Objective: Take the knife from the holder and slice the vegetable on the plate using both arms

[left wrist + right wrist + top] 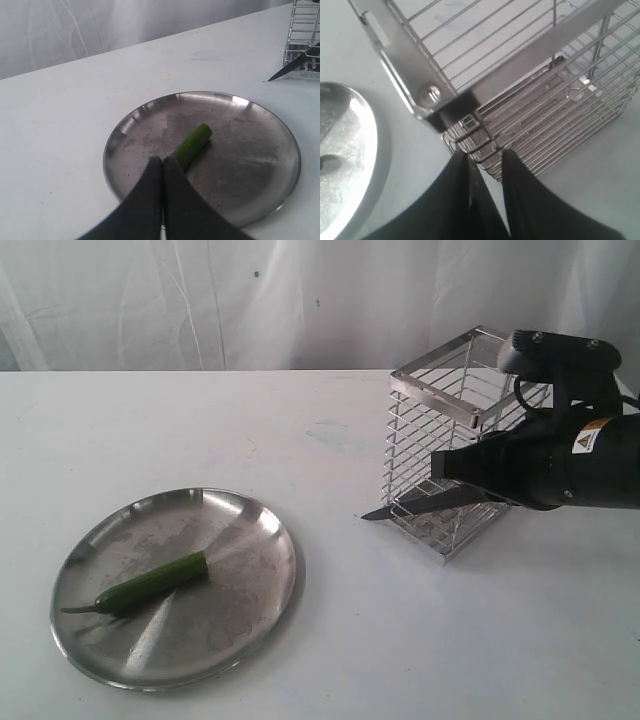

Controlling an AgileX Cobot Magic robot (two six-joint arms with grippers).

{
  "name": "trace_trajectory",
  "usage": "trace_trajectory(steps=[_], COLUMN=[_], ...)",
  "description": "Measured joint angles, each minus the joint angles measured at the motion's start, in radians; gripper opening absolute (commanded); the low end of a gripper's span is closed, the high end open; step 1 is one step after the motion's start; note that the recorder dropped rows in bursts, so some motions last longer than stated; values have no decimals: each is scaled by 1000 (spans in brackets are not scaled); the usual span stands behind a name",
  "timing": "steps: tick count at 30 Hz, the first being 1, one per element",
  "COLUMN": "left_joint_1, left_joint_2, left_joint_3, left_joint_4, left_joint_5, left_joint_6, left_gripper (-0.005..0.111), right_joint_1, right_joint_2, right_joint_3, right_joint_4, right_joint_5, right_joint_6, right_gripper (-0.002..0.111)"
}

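R arm (600,460): black, enters from the right of the exterior view, roughly level. Its wedge-shaped fingers (470,465) point left across the front of the holder.

Right jaws: part-closed, clamped on a slim knife (420,504) w/ dark pointed blade. The handle is hidden in the grip. The blade is near-horizontal, low inside the holder and out through its left side, tip sloping slightly down and left. Tip-to-tabletop contact cannot be told.

L arm: seen only in its own wrist view as two tapered black fingers (145,210) above the near side of the plate.

Left jaws: pressed flush together, nothing between them. The tips overlap the pepper's stem half in that view. Contact cannot be told.

Materials:
- Holder (432,395): tall rectangular basket of silver wire w/ flat steel rim and mesh base, upright on the plain white tabletop (300,440).
- Plate (110,530): round, shallow, dull stainless steel w/ scuffed, smeared surface. It sits well left of the holder.
- Vegetable (155,583): slender glossy green chili pepper lying across the plate's middle. The blunt cut end faces the holder, and the thin curved stem points to the plate's left rim.
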Motion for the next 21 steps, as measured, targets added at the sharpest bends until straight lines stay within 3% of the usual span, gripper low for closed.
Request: trace_trajectory(steps=[4, 21], left_joint_1=[0, 0], left_joint_2=[0, 0], left_joint_3=[0, 0], left_joint_4=[0, 0], left_joint_5=[0, 0], left_joint_6=[0, 0], left_gripper=[0, 0], right_joint_1=[0, -7], right_joint_2=[-20, -40], right_joint_3=[-15, -81], right_joint_4=[-21, -115], right_joint_5=[12, 18], right_joint_6=[-90, -155], right_gripper=[0, 0])
